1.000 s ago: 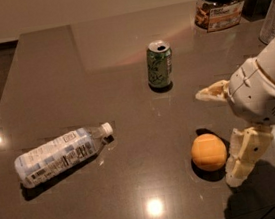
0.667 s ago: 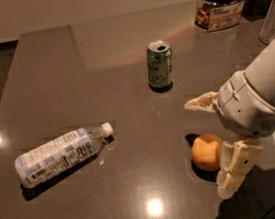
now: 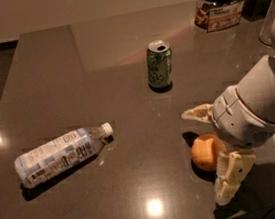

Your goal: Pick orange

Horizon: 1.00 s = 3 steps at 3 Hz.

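Fingers (image 3: 198, 113) are spread wide and nothing is gripped. One points left just behind the orange (image 3: 204, 152) and clear of it. The other angles down at the orange's front right and overlaps its edge in view, so we can't tell whether it touches. That puts the gripper (image 3: 203, 158) straddling the orange near the front right of the table (image 3: 94, 51). A second ago the orange sat fully exposed to the left of the fingers. Since then the gripper has come left and down, and a finger now covers the orange's lower right edge. The orange itself hasn't moved. Further out, we see the green soda can (image 3: 159, 64) upright behind and left of the orange, well apart from it. The water bottle (image 3: 60, 156) lies on its side far left, with its cap toward the orange. Neither has shifted. The black-lidded jar (image 3: 217, 4) stands at the back right. Nothing sits between the fingers and the orange.
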{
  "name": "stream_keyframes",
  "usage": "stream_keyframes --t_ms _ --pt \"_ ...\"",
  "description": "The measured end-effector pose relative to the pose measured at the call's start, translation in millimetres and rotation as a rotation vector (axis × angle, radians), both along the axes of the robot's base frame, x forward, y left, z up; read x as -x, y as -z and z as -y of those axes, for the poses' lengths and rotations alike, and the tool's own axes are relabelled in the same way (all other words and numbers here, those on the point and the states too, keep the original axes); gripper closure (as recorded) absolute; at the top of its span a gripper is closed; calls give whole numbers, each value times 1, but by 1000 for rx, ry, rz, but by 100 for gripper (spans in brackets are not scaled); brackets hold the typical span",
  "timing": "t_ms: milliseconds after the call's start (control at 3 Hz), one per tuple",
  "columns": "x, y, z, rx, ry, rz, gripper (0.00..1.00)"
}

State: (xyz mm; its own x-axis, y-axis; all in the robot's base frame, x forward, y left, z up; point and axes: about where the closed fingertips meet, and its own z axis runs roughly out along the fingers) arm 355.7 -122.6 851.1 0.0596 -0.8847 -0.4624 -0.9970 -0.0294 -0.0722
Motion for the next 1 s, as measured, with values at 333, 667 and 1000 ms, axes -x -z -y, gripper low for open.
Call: stream_keyframes --t_ms 333,667,1000 --pt "-6 1 8 -2 18 -6 18" --pt "-8 1 12 -4 30 -16 42" --pt "-10 -8 13 -6 45 -35 65"
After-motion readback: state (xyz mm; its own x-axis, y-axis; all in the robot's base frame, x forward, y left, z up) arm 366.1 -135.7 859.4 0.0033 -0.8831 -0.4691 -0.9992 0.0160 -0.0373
